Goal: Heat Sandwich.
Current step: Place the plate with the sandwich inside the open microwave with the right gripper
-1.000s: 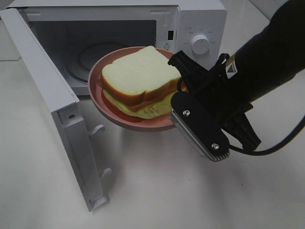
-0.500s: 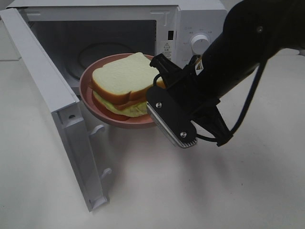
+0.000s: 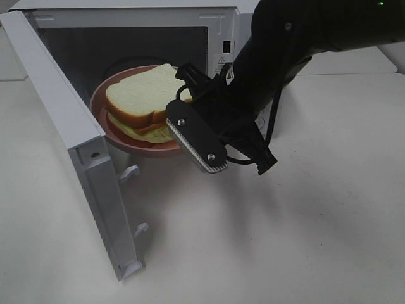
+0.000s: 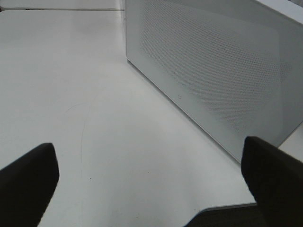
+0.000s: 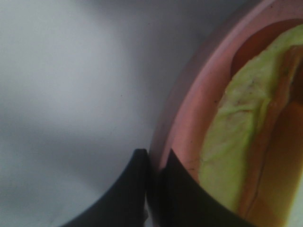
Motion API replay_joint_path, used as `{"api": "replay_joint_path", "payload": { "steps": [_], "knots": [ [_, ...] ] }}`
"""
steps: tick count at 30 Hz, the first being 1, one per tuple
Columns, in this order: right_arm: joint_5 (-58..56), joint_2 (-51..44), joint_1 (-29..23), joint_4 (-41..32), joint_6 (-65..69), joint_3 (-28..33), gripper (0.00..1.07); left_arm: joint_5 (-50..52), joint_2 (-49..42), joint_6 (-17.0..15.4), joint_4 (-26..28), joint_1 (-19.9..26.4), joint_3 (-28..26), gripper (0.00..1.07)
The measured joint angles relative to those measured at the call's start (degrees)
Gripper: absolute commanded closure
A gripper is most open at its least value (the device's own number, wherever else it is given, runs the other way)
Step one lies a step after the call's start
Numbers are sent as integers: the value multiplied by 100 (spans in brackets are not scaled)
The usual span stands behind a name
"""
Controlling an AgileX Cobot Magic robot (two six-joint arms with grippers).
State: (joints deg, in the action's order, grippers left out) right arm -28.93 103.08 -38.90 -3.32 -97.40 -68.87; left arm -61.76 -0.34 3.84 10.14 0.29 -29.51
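The right end effector (image 5: 154, 163) is gripping the round pink plate (image 3: 100, 117) of thick white-bread sandwich (image 3: 142, 95) at the white microwave (image 3: 126, 14) opening; the left end effector (image 4: 151, 177) is gaping.

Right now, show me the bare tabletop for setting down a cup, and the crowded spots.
Free: the tabletop right of the open door; also left of it. Crowded: the microwave mouth, where the right claw holds the plate with the sandwich.

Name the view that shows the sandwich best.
Exterior high: most of the sandwich shows, on its pink plate. Right wrist catches only a close, blurred yellow-green edge; left wrist shows none of it.
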Motion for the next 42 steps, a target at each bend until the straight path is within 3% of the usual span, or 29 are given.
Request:
{"api": "replay_joint_path", "payload": {
  "steps": [16, 42],
  "knots": [
    [-498, 802, 0, 0, 17, -1140, 106, 0, 0, 0, 0, 0, 0, 9],
    [-814, 2080, 6, 556, 1409, -2974, 104, 0, 0, 0, 0, 0, 0, 9]
  ]
}}
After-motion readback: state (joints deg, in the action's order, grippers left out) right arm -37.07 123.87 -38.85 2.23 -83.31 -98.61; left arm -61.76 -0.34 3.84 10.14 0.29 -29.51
